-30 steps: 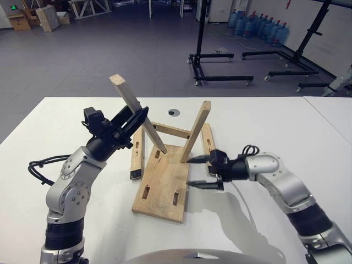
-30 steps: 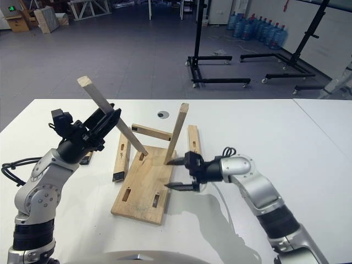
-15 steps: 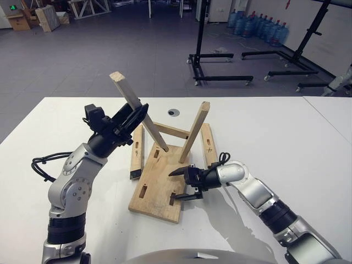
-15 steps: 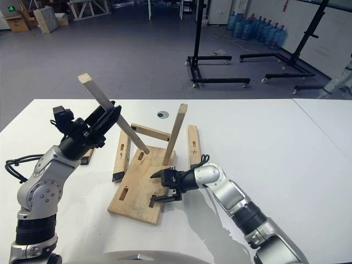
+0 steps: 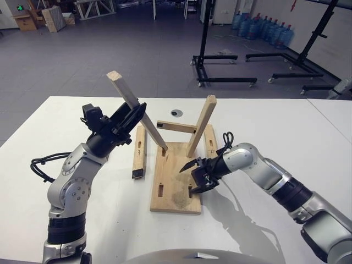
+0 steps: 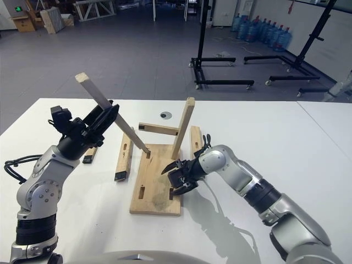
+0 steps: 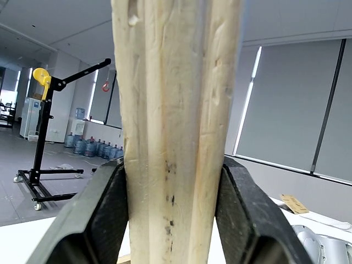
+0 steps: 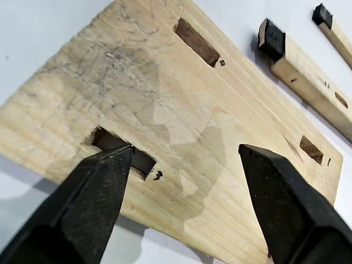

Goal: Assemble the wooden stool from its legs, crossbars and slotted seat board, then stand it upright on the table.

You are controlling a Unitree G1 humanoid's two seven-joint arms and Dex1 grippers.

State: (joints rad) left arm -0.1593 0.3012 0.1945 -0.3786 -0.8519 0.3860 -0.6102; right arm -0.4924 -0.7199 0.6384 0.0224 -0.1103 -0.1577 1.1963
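Note:
The slotted seat board (image 5: 175, 190) lies flat on the white table. One leg (image 5: 201, 125) stands slanted in a far slot, with a crossbar (image 5: 176, 126) joined to it. My left gripper (image 5: 136, 117) is shut on a second leg (image 5: 127, 99), held tilted with its lower end at the board's far left slot. In the left wrist view that leg (image 7: 173, 110) is clamped between the black fingers (image 7: 102, 212). My right gripper (image 5: 188, 177) is open over the board's right edge, one fingertip (image 8: 110, 165) at a slot (image 8: 126, 154) with nothing held.
A loose leg (image 5: 139, 153) lies left of the board, another (image 5: 210, 144) behind my right gripper. A short dark-capped piece (image 6: 89, 155) lies by my left arm. A round hole (image 5: 176, 113) is in the table farther back. Black frames stand on the floor beyond.
The seat board with its standing leg has turned and slid right, now lying squarer to the table. My right gripper moved lower, with little sideways motion. The left arm hardly moved.

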